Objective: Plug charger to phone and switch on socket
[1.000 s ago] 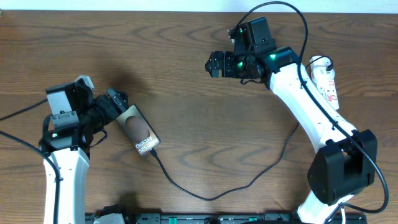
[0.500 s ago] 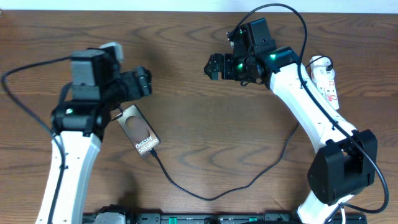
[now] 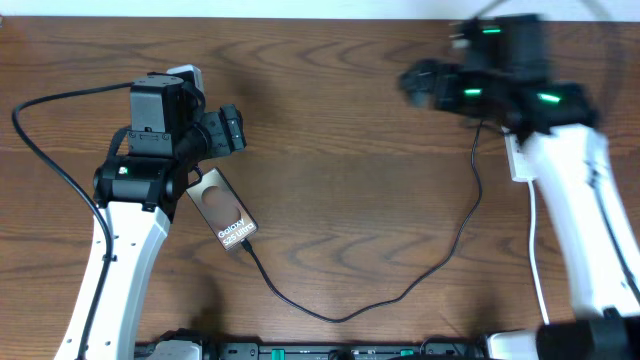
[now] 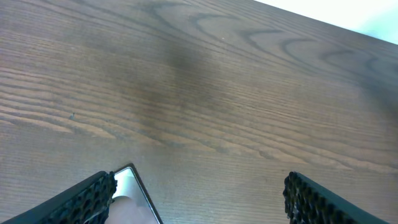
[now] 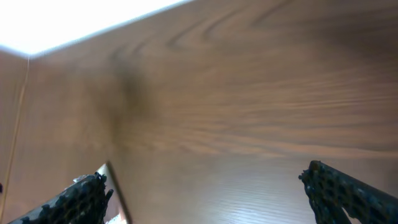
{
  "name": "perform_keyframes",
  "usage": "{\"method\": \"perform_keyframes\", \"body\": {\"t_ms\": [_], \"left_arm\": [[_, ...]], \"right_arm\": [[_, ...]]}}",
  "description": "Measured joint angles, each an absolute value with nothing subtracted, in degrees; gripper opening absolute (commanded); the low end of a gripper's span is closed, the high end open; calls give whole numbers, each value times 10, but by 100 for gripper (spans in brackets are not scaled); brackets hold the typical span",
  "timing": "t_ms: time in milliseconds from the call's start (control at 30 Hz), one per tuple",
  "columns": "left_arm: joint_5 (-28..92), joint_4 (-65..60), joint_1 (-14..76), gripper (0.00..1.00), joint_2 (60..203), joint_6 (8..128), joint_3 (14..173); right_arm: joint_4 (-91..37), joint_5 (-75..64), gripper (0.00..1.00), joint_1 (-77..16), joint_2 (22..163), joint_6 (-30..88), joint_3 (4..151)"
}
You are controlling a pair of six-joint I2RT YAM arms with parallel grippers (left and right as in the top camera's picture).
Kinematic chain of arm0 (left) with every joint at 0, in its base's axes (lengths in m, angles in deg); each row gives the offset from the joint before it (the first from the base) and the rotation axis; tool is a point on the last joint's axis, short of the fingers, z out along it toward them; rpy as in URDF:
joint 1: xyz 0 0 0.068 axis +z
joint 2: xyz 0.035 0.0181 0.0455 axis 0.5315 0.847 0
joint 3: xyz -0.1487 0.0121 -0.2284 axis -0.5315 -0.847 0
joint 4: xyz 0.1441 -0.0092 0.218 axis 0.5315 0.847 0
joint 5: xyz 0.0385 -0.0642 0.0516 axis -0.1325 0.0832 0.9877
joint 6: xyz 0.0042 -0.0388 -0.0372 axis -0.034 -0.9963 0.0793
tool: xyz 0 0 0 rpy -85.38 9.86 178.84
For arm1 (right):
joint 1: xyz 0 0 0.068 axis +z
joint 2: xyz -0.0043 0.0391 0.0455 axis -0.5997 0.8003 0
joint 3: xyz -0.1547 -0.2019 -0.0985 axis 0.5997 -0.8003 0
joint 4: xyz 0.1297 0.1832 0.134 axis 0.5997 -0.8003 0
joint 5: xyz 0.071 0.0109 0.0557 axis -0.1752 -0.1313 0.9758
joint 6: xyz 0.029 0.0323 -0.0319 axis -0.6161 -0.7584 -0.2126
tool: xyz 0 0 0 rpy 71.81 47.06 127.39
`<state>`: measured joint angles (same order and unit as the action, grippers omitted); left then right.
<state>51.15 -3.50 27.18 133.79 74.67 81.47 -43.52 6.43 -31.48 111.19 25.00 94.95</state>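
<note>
Far right: socket [image 3: 516,160] mostly hidden under right arm [image 3: 575,200], long axis front-to-back; right gripper [image 5: 208,196] gapes empty left of it, so nearer. Left gripper [image 4: 199,199] also wide, empty, by phone [image 3: 222,212]; charger [image 3: 400,290] tip at its near end.

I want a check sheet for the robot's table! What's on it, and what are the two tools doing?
Surface: brown wood-grain table.
Job's things: phone lies flat, face up. The charger tip meets its near end. The socket is mostly hidden by the right arm; its switch is not visible.
Clutter: nothing seen.
Grippers: left tool open, just past the phone. Right tool open, holding nothing.
Cables: charger loops across the table toward the socket. White cord runs beside the right arm. Black arm cable at the left.
Surroundings: pale strip past the far edge.
</note>
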Motion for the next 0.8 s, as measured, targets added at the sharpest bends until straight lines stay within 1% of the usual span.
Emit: {"method": "perform_keyframes", "body": {"t_ms": [100,267,400,533,633,667,700,733,800], "left_arm": [[512,-35,272,88,1338,747,815],[513,-35,272,88,1338,746,815],[513,-36,272,88,1338,746,815],[513,-36,272,88,1338,747,815],[513,-36,272,88,1338,747,815],[513,-36,272,88,1338,747,815],[513,-36,272,88,1338,746,815],[513,-36,272,88,1338,747,815],[513,-36,272,88,1338,747,815]], "right_arm": [[-468,88,99,-399,1082,279,952],[-531,153,99,-538,1091,365,952],[-560,185,99,-609,1108,457,952],[-576,204,99,-630,1119,573,952],[-570,199,99,-629,1132,633,952],[-566,197,94,-629,1138,642,952],[-561,193,92,-629,1147,654,952],[-555,189,99,-629,1159,661,952],[-544,182,99,-629,1185,670,952]]}}
